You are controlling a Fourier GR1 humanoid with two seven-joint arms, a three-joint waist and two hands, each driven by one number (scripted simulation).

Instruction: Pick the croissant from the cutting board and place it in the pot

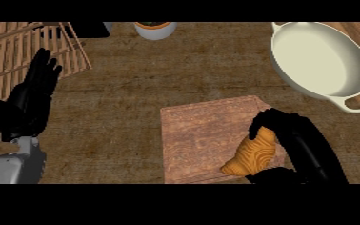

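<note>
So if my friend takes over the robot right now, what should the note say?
Right hand: curled round the croissant, at the right edge of the cutting board.
Left hand: open, fingers up, resting at the view's left edge, holding nothing.
Pot: upper right on the counter, nothing in it.
Done: the croissant is grasped; whether it has left the board cannot be told.
Left: lift it, carry it up and to the right over the pot, set it inside and let go.
</note>
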